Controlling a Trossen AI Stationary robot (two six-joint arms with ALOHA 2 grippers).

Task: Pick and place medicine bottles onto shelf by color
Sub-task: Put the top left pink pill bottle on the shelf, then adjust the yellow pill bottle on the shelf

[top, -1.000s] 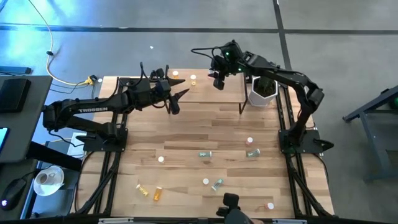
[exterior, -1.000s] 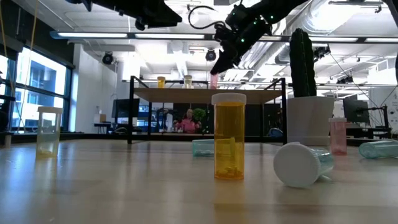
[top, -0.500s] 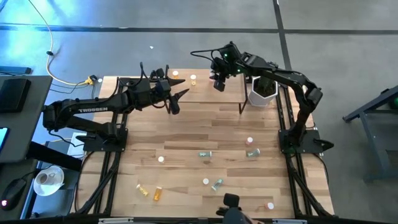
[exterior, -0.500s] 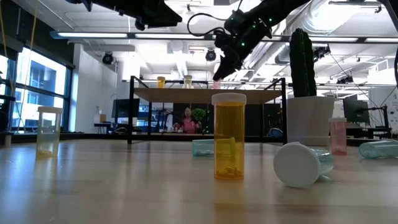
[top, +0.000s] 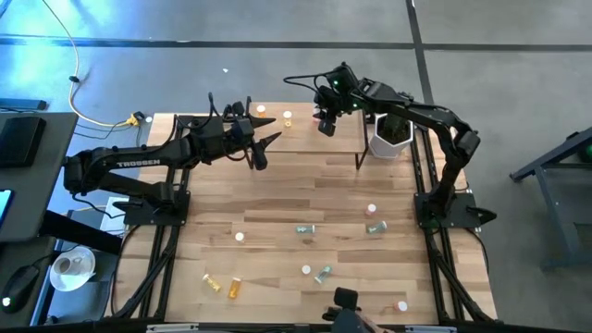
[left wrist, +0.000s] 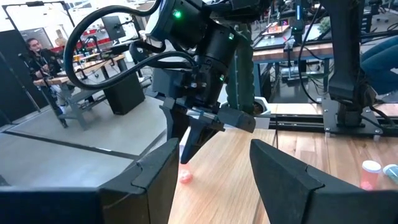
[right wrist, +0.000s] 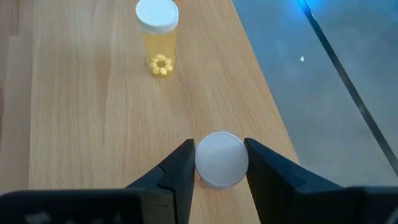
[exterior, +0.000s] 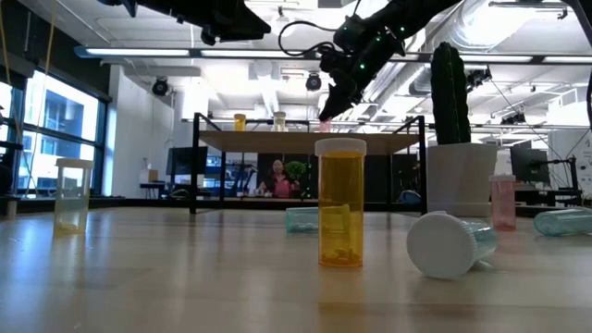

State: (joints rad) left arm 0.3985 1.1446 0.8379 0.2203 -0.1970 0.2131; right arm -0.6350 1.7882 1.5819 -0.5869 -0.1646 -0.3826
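**Inspector:** Report the right arm.

**Operator:** I have the right gripper (right wrist: 216, 163) over the shelf (top: 310, 139), at about twelve o'clock on the table (top: 305, 199). Its jaws sit narrow on either side of a pink bottle (left wrist: 185, 177), whose round white cap (right wrist: 222, 158) fills the gap between them. I cannot tell whether they still press on it or have just let go. The bottle stands upright on the board, and I judge that it is being set down there, apart from the yellow bottle (right wrist: 157, 31) farther along, to keep the colours separate.

**Inspector:** And the left?

**Operator:** The left gripper (top: 257, 148) waits at about eleven o'clock, jaws apart and empty.

**Inspector:** Materials?

**Operator:** The bottles are small translucent plastic cylinders with smooth white caps. The yellow one shows round pills inside. The shelf is pale, smooth wood on thin black legs. The table is jointed wooden planks. More bottles lie scattered from five to seven o'clock, some tipped over, so they may roll.
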